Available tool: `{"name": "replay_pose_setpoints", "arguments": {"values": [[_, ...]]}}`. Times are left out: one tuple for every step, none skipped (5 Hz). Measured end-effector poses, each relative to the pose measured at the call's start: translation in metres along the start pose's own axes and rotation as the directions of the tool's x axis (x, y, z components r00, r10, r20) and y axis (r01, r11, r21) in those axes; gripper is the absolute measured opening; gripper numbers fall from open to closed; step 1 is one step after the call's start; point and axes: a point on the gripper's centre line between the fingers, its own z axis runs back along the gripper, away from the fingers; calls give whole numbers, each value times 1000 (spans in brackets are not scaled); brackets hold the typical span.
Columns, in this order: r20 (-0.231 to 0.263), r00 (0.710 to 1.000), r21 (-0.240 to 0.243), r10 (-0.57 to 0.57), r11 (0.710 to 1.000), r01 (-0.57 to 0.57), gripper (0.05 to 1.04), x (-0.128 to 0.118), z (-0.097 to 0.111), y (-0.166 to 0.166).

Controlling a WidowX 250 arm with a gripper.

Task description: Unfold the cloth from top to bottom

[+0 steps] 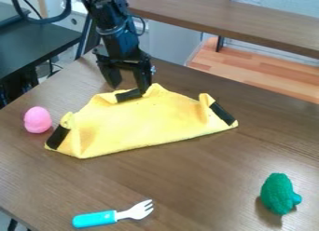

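Observation:
My gripper (130, 87) hangs over the far edge of the yellow cloth, its two fingers apart. The right fingertip is right by the raised edge of the cloth (140, 125), and I cannot tell whether they touch. The cloth lies near the middle of the table, its far part folded over and a black patch (129, 95) showing just below the gripper. Its left and right corners are also turned in, each with a black patch.
A pink egg-shaped toy (37, 119) stands left of the cloth on the brown table (205, 179). A fork with a turquoise handle (96, 219) lies at the front left, and a green broccoli-like toy (277, 193) at the front right. A wooden shelf (243, 23) runs behind.

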Motion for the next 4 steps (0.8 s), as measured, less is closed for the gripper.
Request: {"name": "replay_pose_setpoints", "arguments": {"values": [[-26,1000,-2,3,1000,-3,999,-4,-11,2],[-1,999,28,-37,999,37,999,0,-16,6],[37,997,65,-73,995,70,999,8,-17,8],[71,990,116,-122,987,113,999,7,-26,9]]}}
